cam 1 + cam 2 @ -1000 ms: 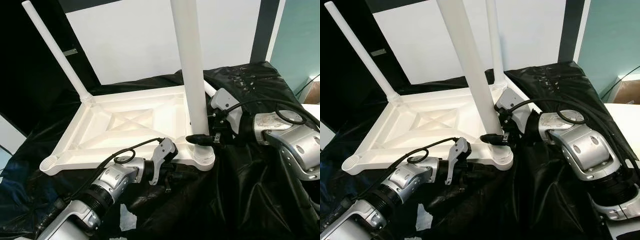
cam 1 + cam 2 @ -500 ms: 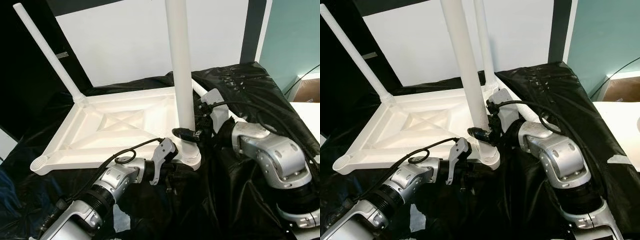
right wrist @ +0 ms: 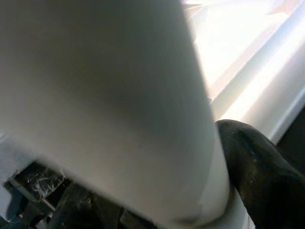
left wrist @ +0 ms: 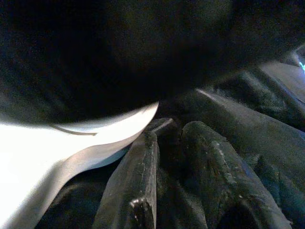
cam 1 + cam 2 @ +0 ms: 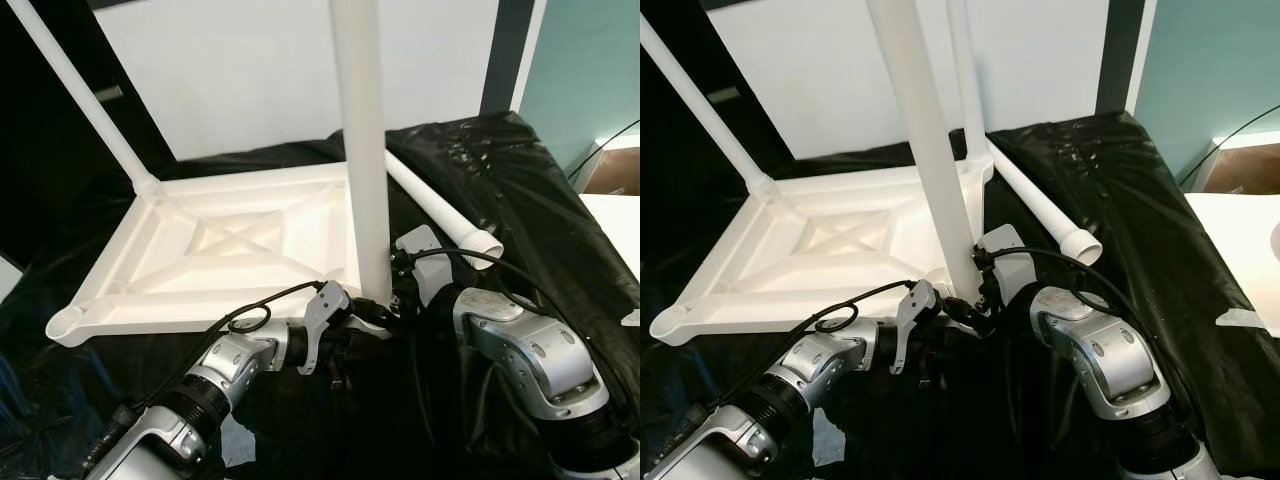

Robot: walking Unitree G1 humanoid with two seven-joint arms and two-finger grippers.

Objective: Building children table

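A plain white tabletop (image 5: 230,260) and white legs (image 5: 360,150) are seen against a glossy black sheet (image 5: 520,200). Silver arms (image 5: 530,340) are tipped with black fingers (image 4: 133,191), and a teal wall (image 5: 590,70) is shown behind.

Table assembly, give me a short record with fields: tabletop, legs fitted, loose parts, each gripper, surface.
tabletop: white tabletop lying upside down
legs fitted: three upright; near leg, far-left leg, far leg
empty socket: near-left corner
loose parts: fourth leg lying on the sheet
right gripper: shut on the near leg's base
left gripper: just in front of the tabletop's near edge
surface: black plastic sheet
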